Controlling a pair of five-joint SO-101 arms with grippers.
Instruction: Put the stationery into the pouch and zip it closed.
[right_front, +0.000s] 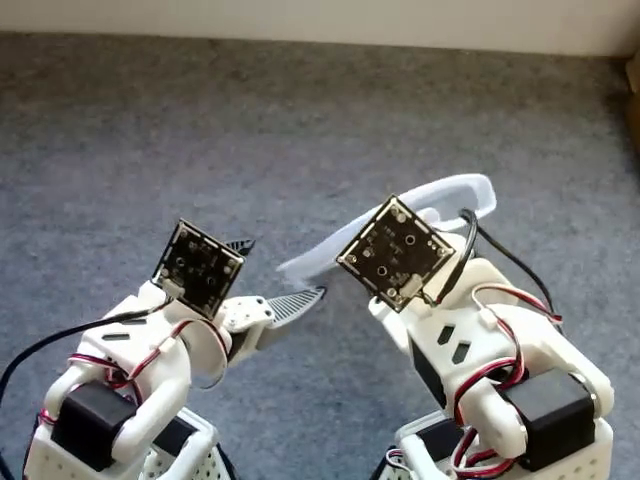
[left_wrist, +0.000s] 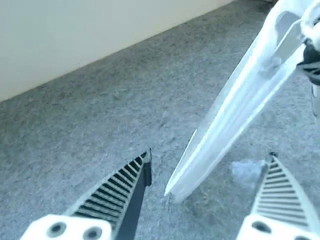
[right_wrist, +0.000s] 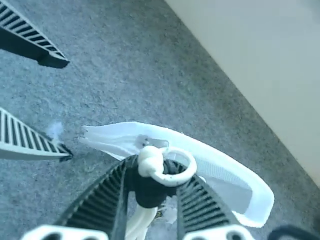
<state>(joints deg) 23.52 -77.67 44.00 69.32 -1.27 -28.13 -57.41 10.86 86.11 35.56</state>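
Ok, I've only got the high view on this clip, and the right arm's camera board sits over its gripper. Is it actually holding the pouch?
Observer: Yes. In the right wrist view the right gripper is shut on the pouch, right beside its white ring pull.
Operator: And the left gripper, has it got hold of the other end?
Observer: No. The left wrist view shows the left gripper open. The pouch's free end hangs between its fingers and looks clear of both.
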